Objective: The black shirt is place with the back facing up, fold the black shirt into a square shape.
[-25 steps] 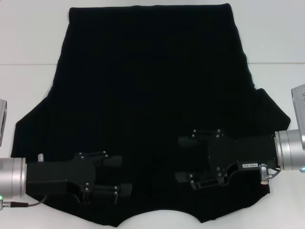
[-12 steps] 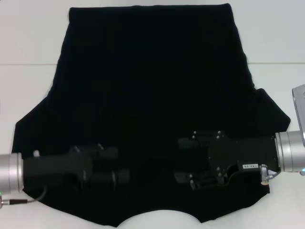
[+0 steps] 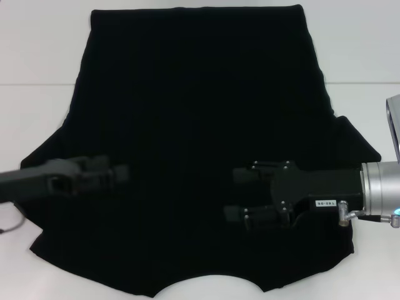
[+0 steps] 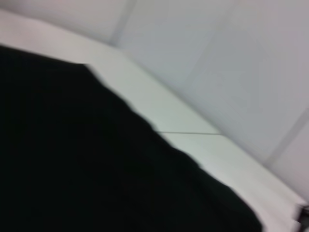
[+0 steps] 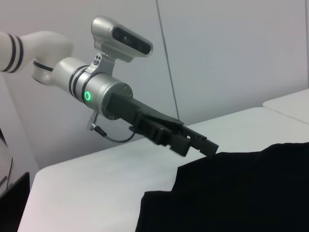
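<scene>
Head view shows the left gripper (image 3: 122, 173) has swung up from about 7 o'clock to 9 o'clock over the shirt (image 3: 194, 112), now turned edge-on; whether its fingers are apart cannot be told. The right gripper (image 3: 236, 194) has shifted slightly toward the centre, at 4 o'clock, its fingers (image 3: 240, 175) spread wide well above the fabric, holding nothing. The shirt lies flat across the white counter (image 3: 37, 50).
</scene>
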Tool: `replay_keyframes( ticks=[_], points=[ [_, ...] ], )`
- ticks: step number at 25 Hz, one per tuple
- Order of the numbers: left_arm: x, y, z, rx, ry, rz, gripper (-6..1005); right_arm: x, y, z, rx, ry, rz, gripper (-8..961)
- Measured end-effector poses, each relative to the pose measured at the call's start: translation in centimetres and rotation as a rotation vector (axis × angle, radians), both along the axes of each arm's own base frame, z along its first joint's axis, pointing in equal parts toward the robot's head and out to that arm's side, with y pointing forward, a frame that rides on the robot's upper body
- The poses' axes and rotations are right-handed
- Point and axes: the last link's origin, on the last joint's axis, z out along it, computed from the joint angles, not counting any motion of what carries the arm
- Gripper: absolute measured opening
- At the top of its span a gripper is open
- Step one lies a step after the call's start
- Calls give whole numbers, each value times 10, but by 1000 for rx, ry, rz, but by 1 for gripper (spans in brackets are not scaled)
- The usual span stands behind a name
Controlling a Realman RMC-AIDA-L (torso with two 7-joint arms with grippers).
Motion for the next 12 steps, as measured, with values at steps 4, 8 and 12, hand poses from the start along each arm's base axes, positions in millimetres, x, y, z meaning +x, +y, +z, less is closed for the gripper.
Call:
replay_keyframes(
  ticks=[4,8,12],
  points=[
    [-13,6,21,28,31,148,841,-3,0,-4,-19,6,-17,883],
    [-25,5,38,13,90,263,844,-4,1,-4,-30,6,-33,884],
    [-38,6,50,12,138,389,849,-3,2,-3,-19,6,-41,883]
  ],
)
